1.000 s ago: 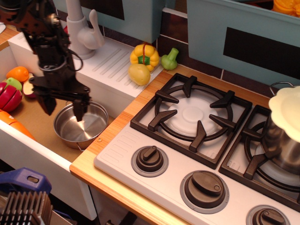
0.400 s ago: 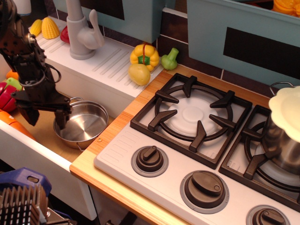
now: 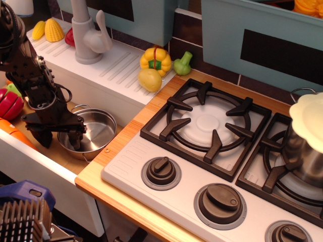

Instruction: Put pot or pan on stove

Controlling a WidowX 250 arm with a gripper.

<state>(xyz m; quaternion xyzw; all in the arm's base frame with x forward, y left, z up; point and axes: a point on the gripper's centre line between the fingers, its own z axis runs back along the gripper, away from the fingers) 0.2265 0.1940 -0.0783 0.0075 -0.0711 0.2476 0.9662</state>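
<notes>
The small shallow steel pot (image 3: 96, 132) sits in the sink basin (image 3: 43, 130), left of the stove. The stove (image 3: 209, 126) has a light grey top, black grates and dark round knobs (image 3: 161, 171) along its front; its left burner is bare. My black gripper (image 3: 60, 139) is open and low at the pot's left rim. One finger (image 3: 75, 140) is inside the pot and the other (image 3: 45, 139) is outside it. The jaws are not closed on the rim.
A taller steel pot with a cream lid (image 3: 308, 133) stands on the right burner. A white faucet (image 3: 88, 30), a yellow pepper (image 3: 155, 59), a yellow fruit (image 3: 150, 79) and a green vegetable (image 3: 182, 63) are on the drainboard. Toy fruits (image 3: 10, 103) lie at the sink's left.
My gripper has moved left and down, from above the pot's middle to its left rim, staying open. The pot has not moved.
</notes>
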